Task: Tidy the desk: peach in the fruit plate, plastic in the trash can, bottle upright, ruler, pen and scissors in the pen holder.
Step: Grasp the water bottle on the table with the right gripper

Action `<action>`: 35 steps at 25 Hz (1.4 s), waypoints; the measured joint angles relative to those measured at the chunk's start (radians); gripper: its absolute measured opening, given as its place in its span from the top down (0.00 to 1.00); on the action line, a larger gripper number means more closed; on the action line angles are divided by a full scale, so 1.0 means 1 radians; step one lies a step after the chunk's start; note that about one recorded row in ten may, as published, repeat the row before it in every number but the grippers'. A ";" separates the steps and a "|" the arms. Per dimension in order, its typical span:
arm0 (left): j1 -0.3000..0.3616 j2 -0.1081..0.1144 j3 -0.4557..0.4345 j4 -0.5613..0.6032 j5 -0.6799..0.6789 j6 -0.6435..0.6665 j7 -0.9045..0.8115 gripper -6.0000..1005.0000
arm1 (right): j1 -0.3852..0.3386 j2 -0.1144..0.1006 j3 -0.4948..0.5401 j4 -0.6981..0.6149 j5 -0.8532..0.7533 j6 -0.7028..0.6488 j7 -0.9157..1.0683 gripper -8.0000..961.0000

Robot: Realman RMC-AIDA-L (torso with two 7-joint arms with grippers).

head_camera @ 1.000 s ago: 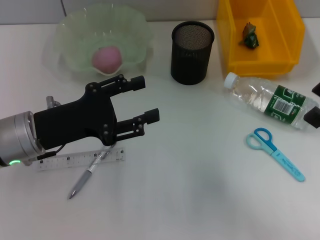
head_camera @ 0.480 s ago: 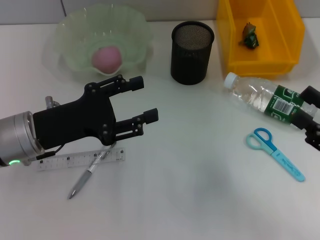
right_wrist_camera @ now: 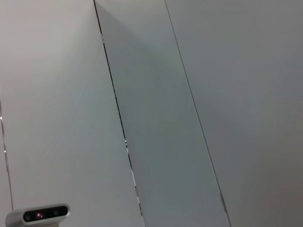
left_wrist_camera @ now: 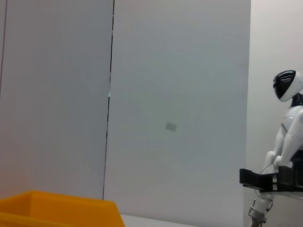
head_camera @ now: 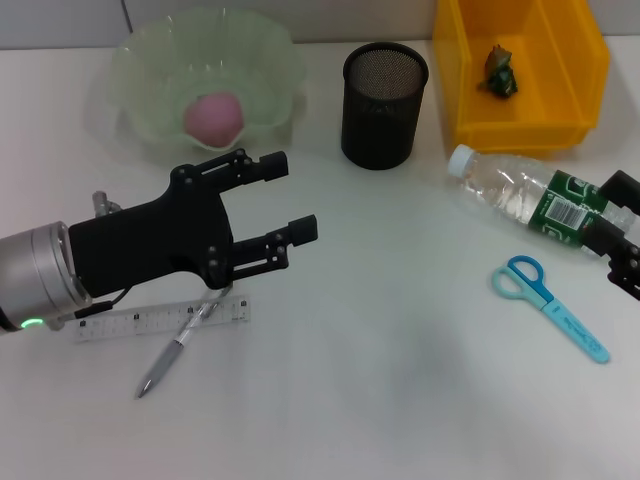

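Bright, even overhead light — soft faint shadows, mild glare on the desk (head_camera: 400, 380).

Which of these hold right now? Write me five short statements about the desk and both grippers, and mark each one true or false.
1. The peach lies in the fruit plate. True.
2. The bottle stands upright. False: it lies on its side, cap toward the pen holder.
3. The scissors are in the pen holder. False: they lie on the desk near the bottle.
4. The left gripper is open above the ruler and pen. True.
5. The right gripper is at the bottle's base end. True.
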 joint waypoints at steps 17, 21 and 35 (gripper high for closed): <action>0.002 -0.002 -0.002 -0.012 -0.001 0.000 0.029 0.26 | 0.036 0.000 0.092 -0.158 0.001 0.043 0.248 0.34; 0.003 -0.002 -0.002 -0.012 -0.001 0.003 0.029 0.26 | 0.075 -0.008 0.082 -0.396 -0.037 0.128 0.556 0.34; 0.004 -0.002 0.005 -0.012 -0.001 0.015 0.029 0.26 | 0.432 -0.128 0.001 -0.895 -0.698 0.163 1.335 0.34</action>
